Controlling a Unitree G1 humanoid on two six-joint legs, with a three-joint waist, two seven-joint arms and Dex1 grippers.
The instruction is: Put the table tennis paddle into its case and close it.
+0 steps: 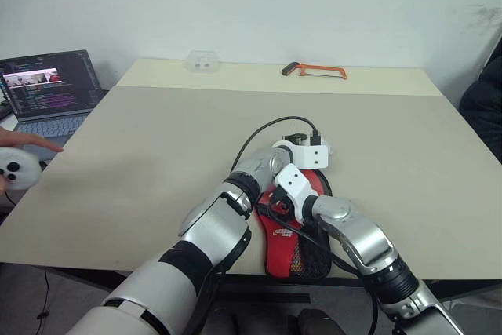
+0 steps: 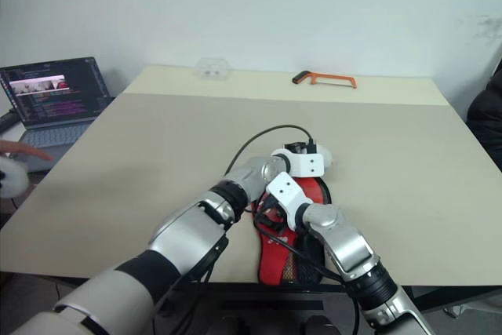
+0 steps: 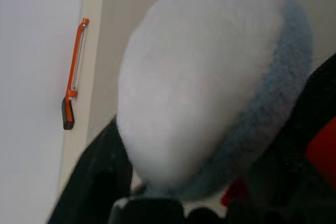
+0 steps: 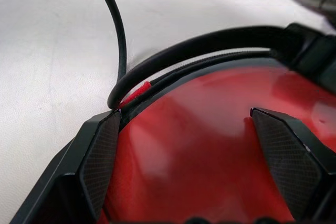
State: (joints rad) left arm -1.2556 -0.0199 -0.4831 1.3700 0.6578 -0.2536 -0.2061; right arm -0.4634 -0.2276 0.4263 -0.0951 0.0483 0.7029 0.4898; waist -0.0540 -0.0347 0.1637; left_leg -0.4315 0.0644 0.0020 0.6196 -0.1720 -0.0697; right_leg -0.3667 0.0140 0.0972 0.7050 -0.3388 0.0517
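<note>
Two grippers converge on one spot at the lower centre of the head views. The right gripper (image 4: pixel 184 114) is open, its two black textured fingers (image 4: pixel 102 150) spread wide with nothing between them. They hang close over a smooth, glossy red surface (image 4: pixel 210 171) bordered by black edging. Whether that surface is the round rubber face of the table tennis paddle or the red side of the cover cannot be told. A thin black cable (image 4: pixel 113 30) loops across the edging just beyond the fingers.

The left gripper (image 3: pixel 194 192) sits against a fluffy white round plush toy with a grey-blue rim (image 3: pixel 199 77). Whether this gripper is open, closed or gripping cannot be told.

The paddle-shaped red-and-black soft zip case (image 1: pixel 286 237) lies red side up at the near edge of the beige table (image 1: pixel 157 162), partly under both wrists. Its white logo and black mesh pocket face the camera.

Progress, as a judgement: no wooden handle lies out on the table, so the paddle is probably already inside the case or hidden under the arms. Insertion therefore looks done or nearly done. Closing looks unfinished, because the state of the zip is hidden.

Farther out, an orange-framed hacksaw (image 1: pixel 314 71) lies at the upper centre, well apart from the case. An open laptop (image 1: pixel 51 84) stands at the upper left. A person's hand (image 1: pixel 23 140) rests over a white controller (image 1: pixel 20 169) at the left edge.
</note>
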